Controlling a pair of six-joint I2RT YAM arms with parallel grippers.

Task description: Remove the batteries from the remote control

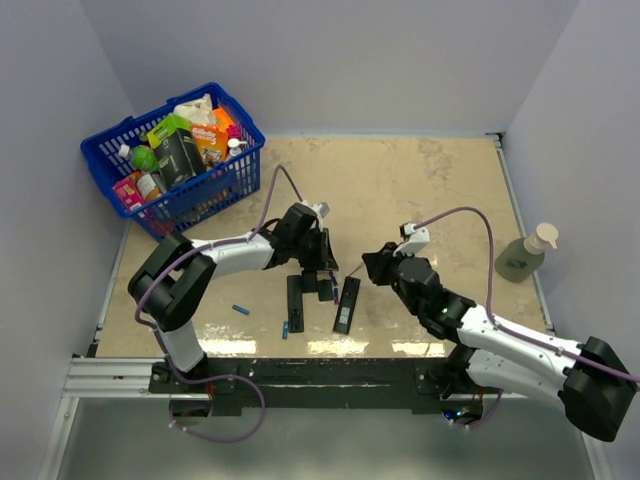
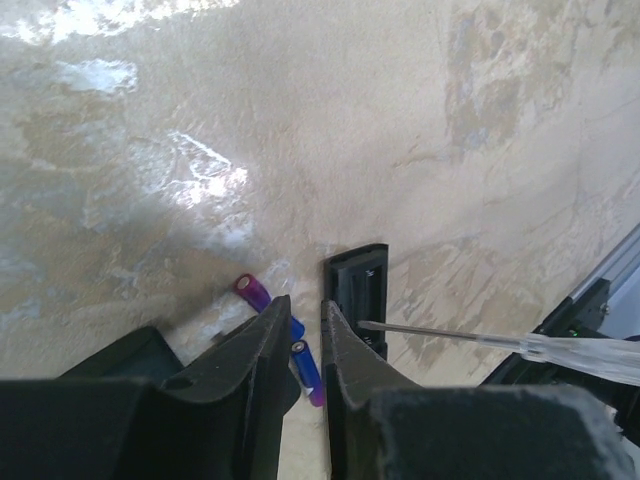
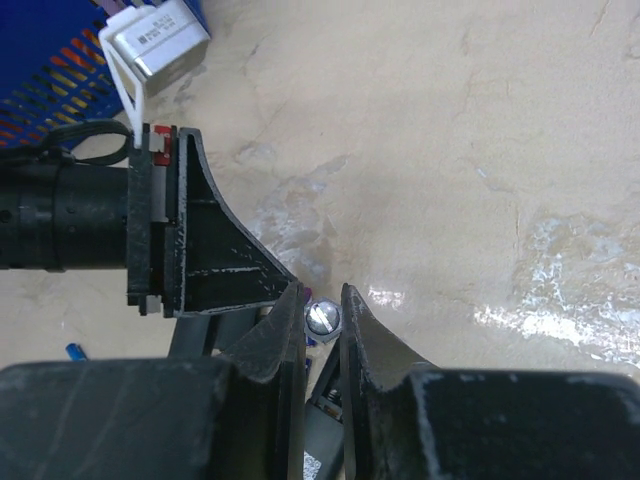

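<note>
light: bright, even, from above | glare: white patches on table (image 2: 120,75) at 10 o'clock, left wrist view | shadows: soft, short | focus: wrist views blurred at 6 o'clock

Robotics lab test cell: left arm (image 1: 225,255) & right arm (image 1: 500,335) bolted to alum. rail (image 1: 100,375) at front of a stained tabletop (image 1: 420,190), w/ plain grey walls (image 1: 340,60) on three sides, purple cables (image 1: 460,209) looping.

No text is legible (labels on the packages (image 1: 180,150) and white box (image 3: 160,40) blur).
</note>
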